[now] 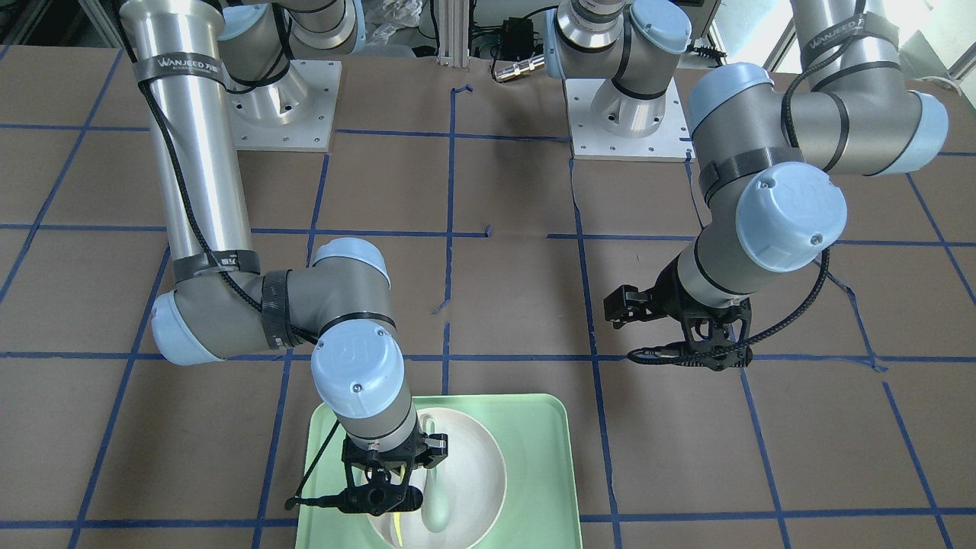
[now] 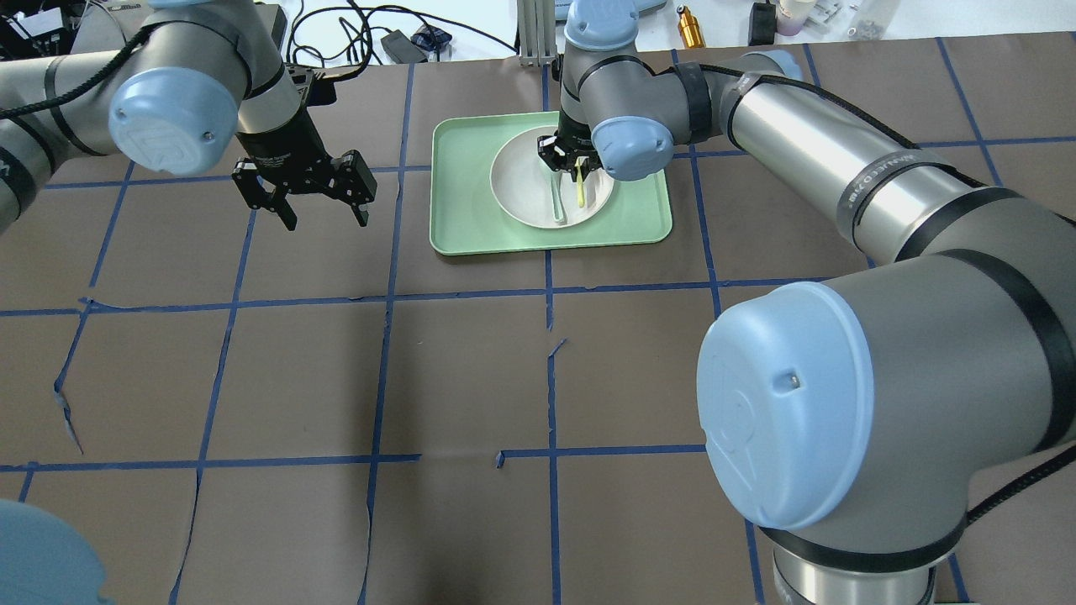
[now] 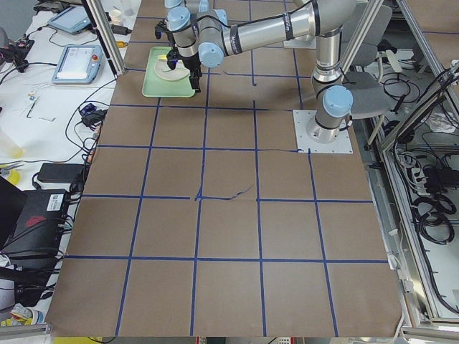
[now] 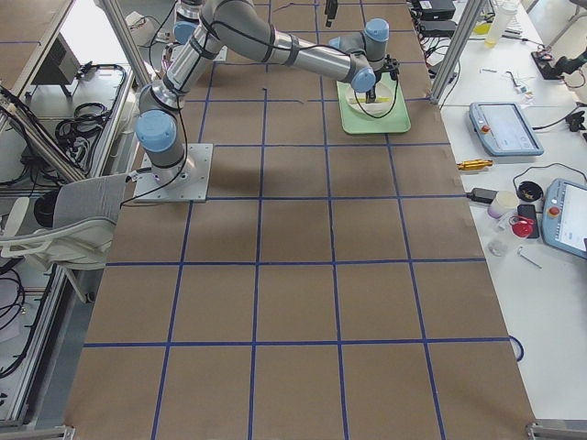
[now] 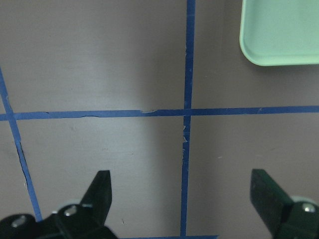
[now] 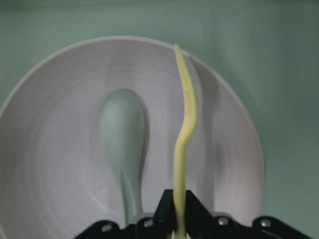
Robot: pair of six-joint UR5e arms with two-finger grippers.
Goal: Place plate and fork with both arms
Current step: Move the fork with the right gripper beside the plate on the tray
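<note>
Right gripper (image 6: 179,211) is seen at the bottom centre of the right wrist view, pinched on one end of the fork (image 6: 185,124). The fork is held edge-on and reaches toward the top of the frame over the right half of the plate (image 6: 55,149). Whether its far tip touches the plate cannot be told. The plate lies on the green tray (image 2: 471,231) in the upper middle of the overhead view, with a grey-green spoon (image 6: 122,124) resting in it just left of the fork. Left gripper (image 5: 179,174) is held spread and empty over the table (image 5: 99,74) at the upper left of the overhead view, well apart from the tray.

The fork is judged to be light, thin, smooth plastic with some spring. A narrow pinch on the handle end should suffice, though twisting in the jaws is a risk. The plate is judged stiff, heavier and slick, and its raised rim, away from the spoon, is the likely place for a hold.
</note>
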